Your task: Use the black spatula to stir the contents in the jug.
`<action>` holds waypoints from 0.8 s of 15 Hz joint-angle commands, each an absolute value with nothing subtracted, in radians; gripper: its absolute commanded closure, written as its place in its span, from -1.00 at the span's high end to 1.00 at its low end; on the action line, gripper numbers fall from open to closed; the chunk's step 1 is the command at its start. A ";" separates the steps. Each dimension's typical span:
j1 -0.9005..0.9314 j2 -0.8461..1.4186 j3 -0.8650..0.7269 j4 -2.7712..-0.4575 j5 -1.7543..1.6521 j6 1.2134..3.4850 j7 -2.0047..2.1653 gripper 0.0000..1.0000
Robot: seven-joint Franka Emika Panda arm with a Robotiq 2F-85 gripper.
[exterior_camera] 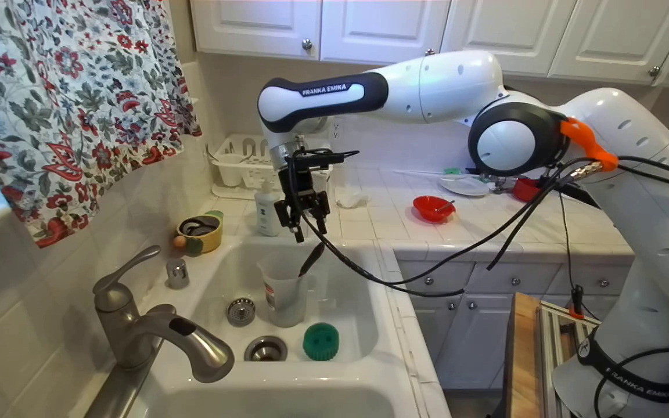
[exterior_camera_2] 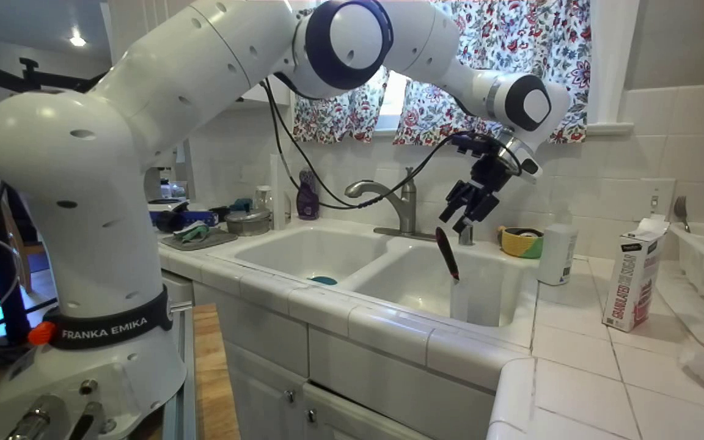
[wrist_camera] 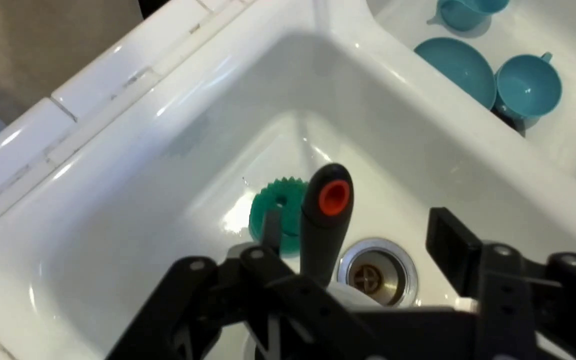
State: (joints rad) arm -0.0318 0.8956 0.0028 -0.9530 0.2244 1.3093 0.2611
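While the black spatula (exterior_camera: 312, 259) leans toward one o'clock from the jug (exterior_camera: 284, 299) in an exterior view, the end effector (exterior_camera: 310, 232) hangs wide and empty above, apparently touching neither, so an off-centre descent could knock both over.

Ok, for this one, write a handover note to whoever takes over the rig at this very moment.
Gripper: open, holding nothing, just above the black spatula.
Where: the translucent jug stands upright in the sink basin; the spatula leans inside it, lower part hidden.
Done: the spatula is in the jug. Whether any stirring has happened, these pictures don't show; what the jug holds can't be made out.
Left: if the stirring isn't finished, probably close on the spatula and stir; otherwise, likely just move clear without knocking it.
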 commanded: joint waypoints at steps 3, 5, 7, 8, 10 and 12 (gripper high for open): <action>-0.006 0.715 -0.022 -1.129 0.162 1.554 0.203 1.00; 0.000 0.632 -0.033 -1.226 0.132 1.660 0.182 1.00; 0.003 0.570 -0.049 -1.303 0.097 1.788 0.172 1.00; 0.003 0.537 -0.055 -1.345 0.080 1.833 0.160 1.00; -0.011 0.474 -0.050 -1.427 0.047 1.882 0.113 1.00; -0.027 0.407 -0.041 -1.514 0.030 1.879 0.021 1.00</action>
